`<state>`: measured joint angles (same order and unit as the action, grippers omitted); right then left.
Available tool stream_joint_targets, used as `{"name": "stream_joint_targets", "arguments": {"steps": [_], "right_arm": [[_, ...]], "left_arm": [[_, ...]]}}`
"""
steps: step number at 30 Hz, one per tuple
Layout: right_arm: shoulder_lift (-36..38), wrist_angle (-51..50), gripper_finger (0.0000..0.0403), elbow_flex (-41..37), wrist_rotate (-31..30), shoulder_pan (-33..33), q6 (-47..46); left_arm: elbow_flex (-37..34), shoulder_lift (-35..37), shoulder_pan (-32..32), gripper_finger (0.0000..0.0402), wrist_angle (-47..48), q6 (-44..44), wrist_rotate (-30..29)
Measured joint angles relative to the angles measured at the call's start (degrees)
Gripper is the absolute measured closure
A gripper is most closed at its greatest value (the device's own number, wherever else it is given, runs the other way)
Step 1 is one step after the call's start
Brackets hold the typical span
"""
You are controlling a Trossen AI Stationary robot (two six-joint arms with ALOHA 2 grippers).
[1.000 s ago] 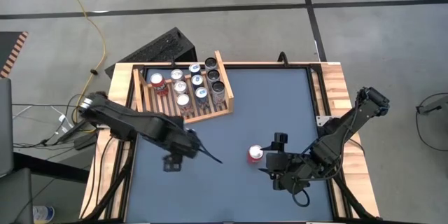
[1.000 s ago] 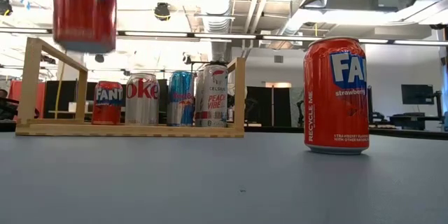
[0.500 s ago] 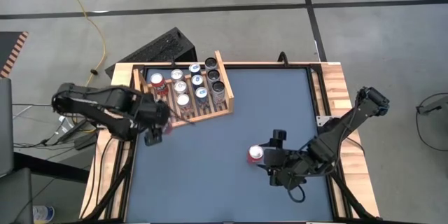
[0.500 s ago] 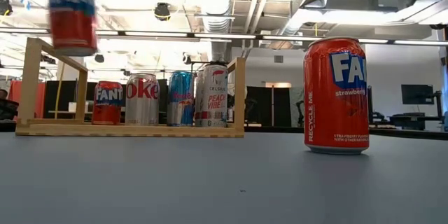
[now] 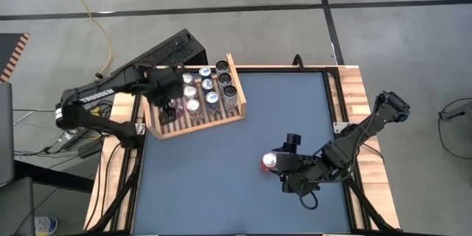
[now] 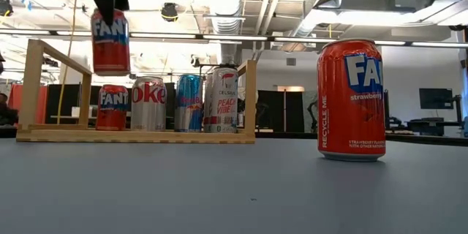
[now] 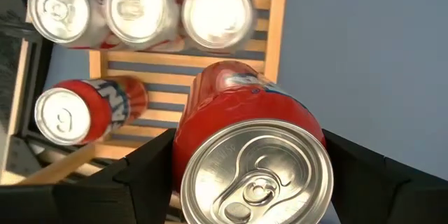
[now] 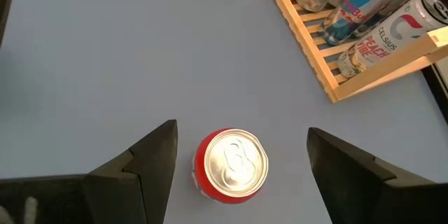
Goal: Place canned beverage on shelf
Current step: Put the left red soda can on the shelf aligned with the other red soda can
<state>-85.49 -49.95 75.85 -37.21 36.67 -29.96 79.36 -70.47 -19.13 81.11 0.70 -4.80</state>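
My left gripper (image 7: 252, 182) is shut on a red Fanta can (image 6: 110, 42) and hangs over the left part of the light-wood slatted shelf (image 5: 221, 122), where several cans (image 5: 199, 88) stand on their bases. A second red Fanta can (image 5: 269, 161) stands upright on the blue table, toward the near right. My right gripper (image 8: 241, 129) is open above that can, one finger on each side, touching nothing. My left gripper pinches the can's upper wall just below the top rim (image 7: 183, 147) between its two fingers, one on each side. The fingers come steeply from above, pointing down. The can hangs upright, its base (image 6: 110, 70) clear of the shelf and the cans below.
A black ridged box (image 5: 173, 48) lies just beyond the table's far left corner, behind the shelf. Raised wooden boards (image 6: 251, 99) bound the shelf's sides. Open blue table surface (image 5: 221, 184) spreads between the shelf and the near edge.
My left gripper has carried the red can from over the table's near middle toward the far left, until it hangs above the shelf, and has rolled at the wrist on the way. The can has stayed upright and clear of the table.
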Motion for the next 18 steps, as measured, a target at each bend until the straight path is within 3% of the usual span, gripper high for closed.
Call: {"name": "stream_joint_targets", "arguments": {"steps": [8, 18], "right_arm": [[0.0, -1.0, 0.0112, 0.0, 0.0, 0.0, 0.0], [0.0, -1.0, 0.0112, 0.0, 0.0, -1.7, 2.4]], "left_arm": [[-6.7, 0.3, -14.1, 0.0121, -2.9, -9.4, 5.9], [-15.4, 0.9, -21.0, 0.0121, -8.1, -16.2, 6.1]]}}
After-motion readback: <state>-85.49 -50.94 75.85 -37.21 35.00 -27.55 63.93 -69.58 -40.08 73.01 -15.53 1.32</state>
